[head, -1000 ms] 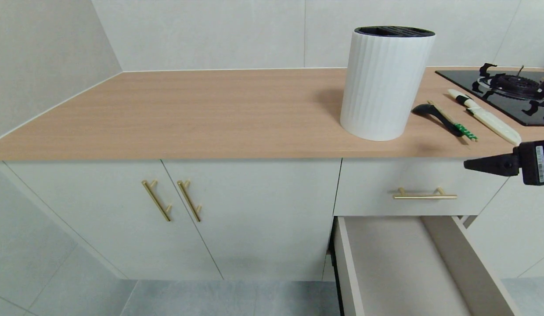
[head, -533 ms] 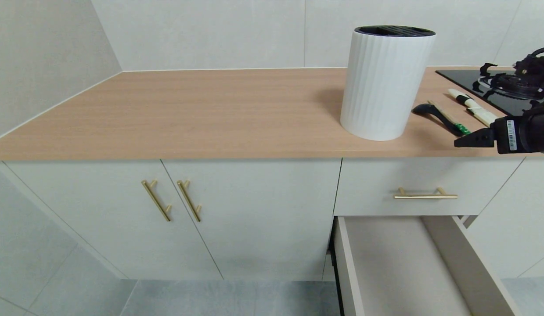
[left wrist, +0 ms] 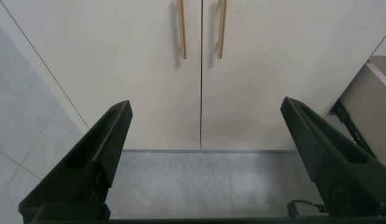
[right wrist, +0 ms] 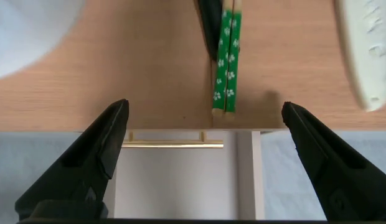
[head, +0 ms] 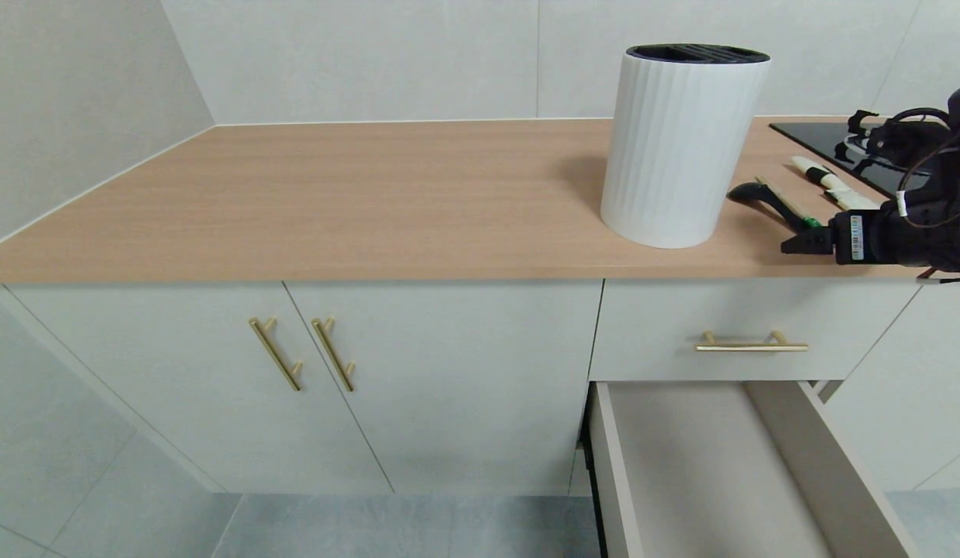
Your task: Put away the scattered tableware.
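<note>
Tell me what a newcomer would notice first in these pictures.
The tall white ribbed holder stands out first, upright on the wooden counter toward its right end. To its right, the right claw hovers open at the counter's front edge, facing the green patterned ends of a pair of chopsticks that lie beside a black spoon. Below, the lower drawer is pulled out.

Green white-flowered chopsticks, ribbed white holder
</note>
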Robot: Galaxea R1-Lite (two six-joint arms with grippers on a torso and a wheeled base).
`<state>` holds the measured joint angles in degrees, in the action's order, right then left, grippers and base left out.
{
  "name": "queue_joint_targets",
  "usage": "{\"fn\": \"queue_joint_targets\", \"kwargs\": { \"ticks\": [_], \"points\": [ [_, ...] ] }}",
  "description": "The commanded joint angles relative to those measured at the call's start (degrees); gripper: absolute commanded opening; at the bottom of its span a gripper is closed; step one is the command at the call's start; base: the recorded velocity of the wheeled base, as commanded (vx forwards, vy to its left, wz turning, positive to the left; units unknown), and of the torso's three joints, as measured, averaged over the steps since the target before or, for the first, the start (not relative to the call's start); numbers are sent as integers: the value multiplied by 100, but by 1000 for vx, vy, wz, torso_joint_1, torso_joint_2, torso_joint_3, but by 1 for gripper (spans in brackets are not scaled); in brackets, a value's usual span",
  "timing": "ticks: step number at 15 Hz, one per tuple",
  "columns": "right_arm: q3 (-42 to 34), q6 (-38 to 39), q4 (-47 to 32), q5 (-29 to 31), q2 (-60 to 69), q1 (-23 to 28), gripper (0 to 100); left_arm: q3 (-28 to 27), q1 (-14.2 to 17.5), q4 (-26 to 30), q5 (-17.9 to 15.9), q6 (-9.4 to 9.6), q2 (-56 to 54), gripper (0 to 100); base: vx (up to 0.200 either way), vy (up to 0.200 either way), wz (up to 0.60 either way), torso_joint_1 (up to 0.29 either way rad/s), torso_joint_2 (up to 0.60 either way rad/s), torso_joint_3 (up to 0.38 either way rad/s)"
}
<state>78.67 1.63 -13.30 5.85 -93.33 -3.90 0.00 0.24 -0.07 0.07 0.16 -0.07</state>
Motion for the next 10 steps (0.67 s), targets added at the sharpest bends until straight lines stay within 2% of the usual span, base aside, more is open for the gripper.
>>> {"fn": "queue_joint_targets", "kwargs": {
  "ticks": [1, 6, 7, 10],
  "points": [
    [-62, 4, 126, -5, -98, 47, 100, 0, 2, -1, 1, 2, 7, 100, 0, 0, 0, 0, 0, 0],
    [-62, 4, 267, -5, -98, 144, 100, 0, 2, -1, 1, 2, 7, 100, 0, 0, 0, 0, 0, 0],
    [-62, 4, 275, -5, -98, 153, 0, 0, 2, -1, 1, 2, 7, 100, 0, 0, 0, 0, 0, 0],
    [-71, 4, 293, -5, -141, 153, 0, 0, 2, -1, 1, 2, 7, 100, 0, 0, 0, 0, 0, 0]
  ]
}}
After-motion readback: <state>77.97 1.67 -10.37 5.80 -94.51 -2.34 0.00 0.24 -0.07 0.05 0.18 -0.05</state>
